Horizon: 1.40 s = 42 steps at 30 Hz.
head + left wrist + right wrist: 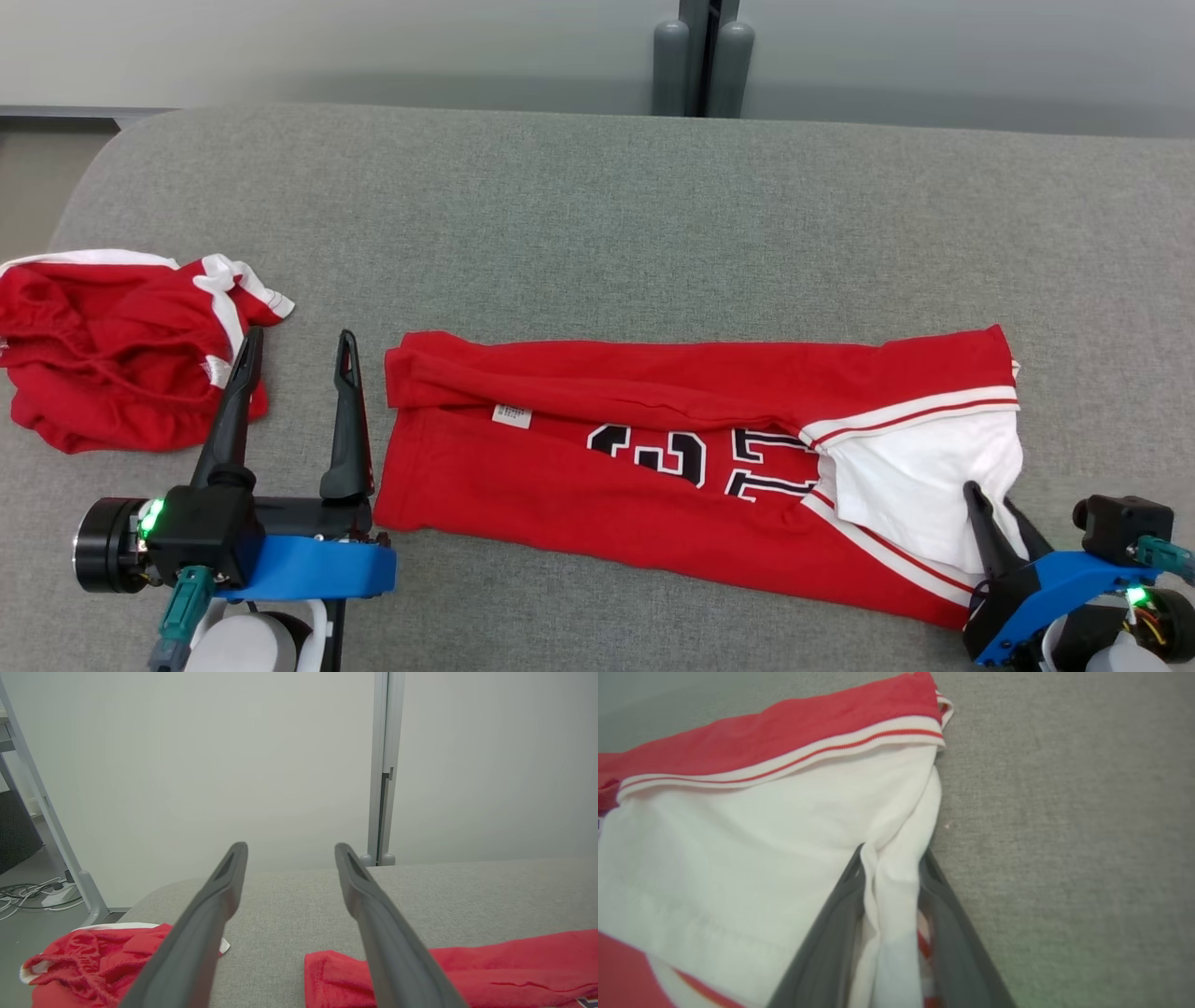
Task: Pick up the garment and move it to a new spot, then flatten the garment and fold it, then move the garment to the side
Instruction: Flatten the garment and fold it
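Folding looks underway: the red jersey (607,485) lies lengthwise at lower centre, right gripper (990,497) closing on its white sleeve (lower right), left gripper (300,334) spread empty beside its left edge.

We see the jersey (560,485) as soft matt red cloth with a smoother white panel (924,485). Under the jersey, the table cover (597,205) is coarse grey woven fabric. Left of the jersey, the left gripper (301,333) has fingers (348,429) of matt dark plastic.
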### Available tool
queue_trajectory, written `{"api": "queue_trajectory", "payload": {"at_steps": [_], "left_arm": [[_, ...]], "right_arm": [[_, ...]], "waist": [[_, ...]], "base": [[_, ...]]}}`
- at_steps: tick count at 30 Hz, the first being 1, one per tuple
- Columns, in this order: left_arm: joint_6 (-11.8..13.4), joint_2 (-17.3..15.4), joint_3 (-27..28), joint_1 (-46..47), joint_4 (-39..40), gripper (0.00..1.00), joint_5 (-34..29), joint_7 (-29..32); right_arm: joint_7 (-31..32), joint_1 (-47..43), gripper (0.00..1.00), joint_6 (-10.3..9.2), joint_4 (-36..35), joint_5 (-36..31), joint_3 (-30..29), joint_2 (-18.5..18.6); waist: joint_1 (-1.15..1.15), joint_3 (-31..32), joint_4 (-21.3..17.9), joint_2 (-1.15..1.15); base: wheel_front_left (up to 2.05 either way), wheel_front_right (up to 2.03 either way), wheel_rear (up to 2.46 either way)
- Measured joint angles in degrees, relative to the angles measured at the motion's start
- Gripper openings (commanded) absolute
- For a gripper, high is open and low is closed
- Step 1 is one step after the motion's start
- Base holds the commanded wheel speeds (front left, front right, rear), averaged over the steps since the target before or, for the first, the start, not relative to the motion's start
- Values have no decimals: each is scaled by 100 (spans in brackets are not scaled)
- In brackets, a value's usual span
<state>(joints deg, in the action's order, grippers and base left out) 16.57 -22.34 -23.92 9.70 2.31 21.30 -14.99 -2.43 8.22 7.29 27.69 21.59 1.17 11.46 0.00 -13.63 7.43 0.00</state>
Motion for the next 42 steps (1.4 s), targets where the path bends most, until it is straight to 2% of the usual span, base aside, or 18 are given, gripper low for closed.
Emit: {"api": "queue_trajectory", "payload": {"at_steps": [9,16,21,25,30,35,38,42], "left_arm": [[-215,244,316,-228,-47,100,-227,0],[-363,347,479,-286,-87,100,-363,0],[-453,428,528,-357,-157,100,-425,0],[-502,480,572,-381,-197,100,-467,0],[-563,517,626,-447,-257,100,-487,0],[-612,575,638,-470,-290,100,-526,0],[-635,610,655,-467,-303,100,-549,0],[-659,681,666,-445,-312,100,-571,-1]], "right_arm": [[-345,-55,0,26,-12,289,135,140],[-474,-166,0,25,-15,336,-333,547],[-339,-175,0,22,-23,261,-592,806],[-79,-111,0,21,-411,75,-522,861],[572,93,0,20,-1395,-331,-81,834],[1318,321,0,20,-2319,-472,720,630],[1514,522,0,19,-2490,-335,1312,435],[1544,863,0,19,-2232,-48,1961,-34]], "waist": [[1,83,-116,1],[1,124,-327,1],[0,201,-449,1],[1,282,-533,1],[0,400,-604,1],[0,470,-577,0],[0,462,-511,0],[0,402,-388,0]], "base": [[0,0,0],[0,0,0],[0,0,0],[0,0,0],[0,0,0],[0,0,0],[0,0,0],[0,0,0]]}}
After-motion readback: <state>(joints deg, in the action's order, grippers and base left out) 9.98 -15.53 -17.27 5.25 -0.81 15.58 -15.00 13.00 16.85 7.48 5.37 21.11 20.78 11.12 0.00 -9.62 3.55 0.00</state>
